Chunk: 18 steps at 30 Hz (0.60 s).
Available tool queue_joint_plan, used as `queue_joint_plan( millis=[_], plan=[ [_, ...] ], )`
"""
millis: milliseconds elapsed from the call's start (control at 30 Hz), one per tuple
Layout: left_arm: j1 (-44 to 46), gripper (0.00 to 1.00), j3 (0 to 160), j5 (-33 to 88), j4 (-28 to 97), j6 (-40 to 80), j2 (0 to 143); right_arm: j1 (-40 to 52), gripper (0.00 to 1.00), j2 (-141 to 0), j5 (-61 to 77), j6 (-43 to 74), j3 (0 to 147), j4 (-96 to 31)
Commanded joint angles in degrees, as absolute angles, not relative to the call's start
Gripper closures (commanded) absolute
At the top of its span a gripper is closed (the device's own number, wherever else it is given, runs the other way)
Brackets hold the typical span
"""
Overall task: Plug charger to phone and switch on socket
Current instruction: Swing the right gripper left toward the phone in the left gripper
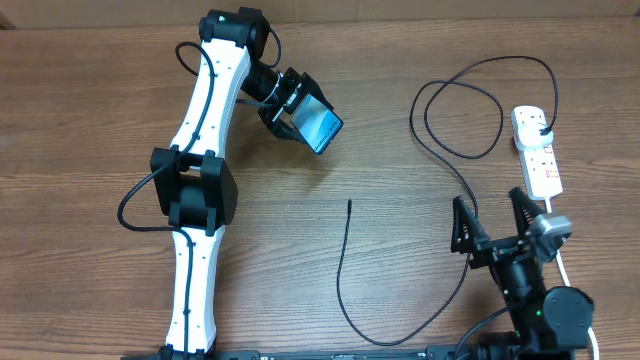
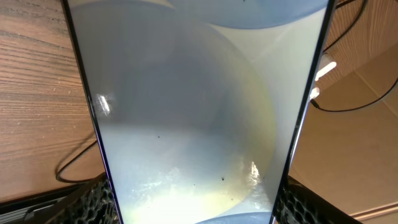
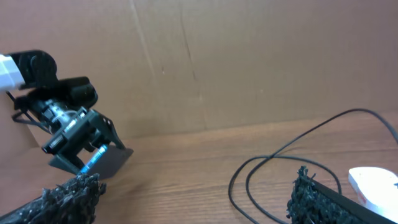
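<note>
wood-grain table (image 1: 80, 120), brown cardboard backdrop (image 3: 249, 62)

Brown wooden table (image 1: 100, 100) with looping black charger (image 1: 339, 272) and white socket (image 1: 537, 152) atop

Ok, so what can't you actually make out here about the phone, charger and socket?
Phone port: left wrist view, frame edges cut off its ends; overhead, too small.
Socket switches: overhead, too small to read on or off; right wrist, cut off by the edge, blurred.
Charger tip: overhead, too small.
</note>
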<state>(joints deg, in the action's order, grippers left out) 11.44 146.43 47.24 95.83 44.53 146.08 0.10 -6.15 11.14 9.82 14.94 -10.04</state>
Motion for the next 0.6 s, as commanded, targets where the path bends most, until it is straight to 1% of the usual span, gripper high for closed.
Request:
queue_joint_plan(
  millis=[0, 133, 233, 333, 400, 467, 567],
  plan=[
    [11.60, 0.96, 148.24, 47.81, 96.05, 43.24, 145.73, 0.25, 0.00, -15.00, 13.23, 10.46, 22.81, -12.23],
    [11.62, 0.96, 148.24, 47.79, 96.05, 43.24, 145.71, 0.25, 0.00, -28.77, 21.91, 10.48, 31.62, -15.31],
    [11.62, 0.96, 148.24, 47.79, 96.05, 43.27, 145.73, 0.27, 0.00, -40.07, 31.48, 10.50, 38.24, -17.47],
    [11.60, 0.96, 148.24, 47.68, 96.03, 43.29, 145.71, 0.27, 0.00, -49.82, 42.68, 10.52, 42.22, -16.84],
    [11.60, 0.95, 148.24, 46.78, 95.98, 43.99, 145.71, 0.32, 0.00, -56.60, 51.88, 10.92, 43.27, -13.58],
    [11.62, 0.96, 148.24, 44.38, 95.98, 45.71, 145.73, 0.32, 0.00, -61.54, 58.22, 13.19, 43.27, -9.28],
    [11.62, 0.96, 148.24, 38.54, 95.98, 49.43, 145.73, 0.32, 0.00, -69.23, 62.89, 19.57, 43.27, -4.25]
  ],
)
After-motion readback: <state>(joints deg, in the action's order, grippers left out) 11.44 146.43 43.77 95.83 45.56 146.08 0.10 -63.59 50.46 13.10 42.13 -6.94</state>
